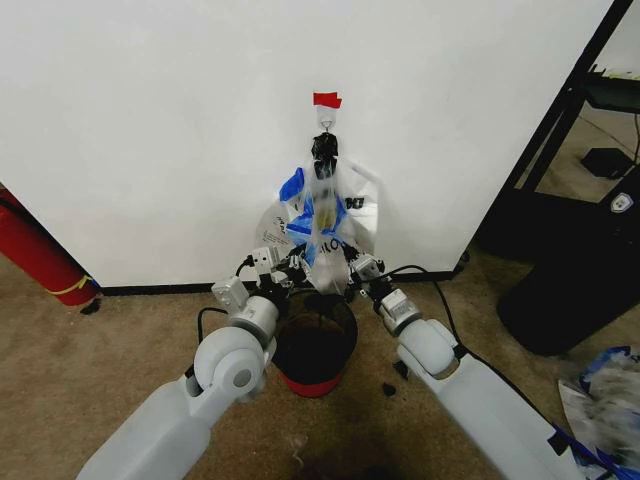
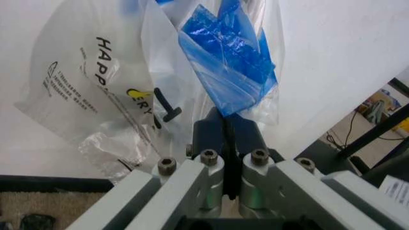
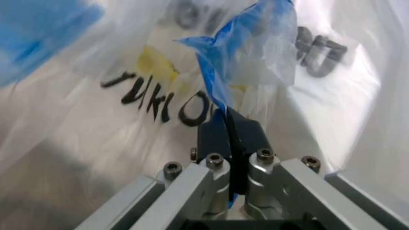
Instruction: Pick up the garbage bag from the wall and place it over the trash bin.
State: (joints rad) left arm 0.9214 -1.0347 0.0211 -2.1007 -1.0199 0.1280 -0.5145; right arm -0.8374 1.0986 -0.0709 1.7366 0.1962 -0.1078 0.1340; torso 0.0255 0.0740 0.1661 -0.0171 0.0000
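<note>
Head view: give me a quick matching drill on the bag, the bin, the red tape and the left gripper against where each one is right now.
Things:
1. garbage bag
2. trash bin
3. red tape
4. left gripper

Places or states:
A. on the carpet between the two arms
B. on the wall above the hook
C. hanging from the hook, against the wall
D. shut on a blue strip of the bag

Pairs: 1-C, 2-A, 3-B, 4-D

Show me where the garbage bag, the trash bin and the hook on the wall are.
garbage bag [image 2: 227, 72]: left wrist view, on its blue strip.
trash bin [image 1: 315, 350]: head view, on its dark inner wall.
hook [image 1: 326, 122]: head view, just under the red tape.
</note>
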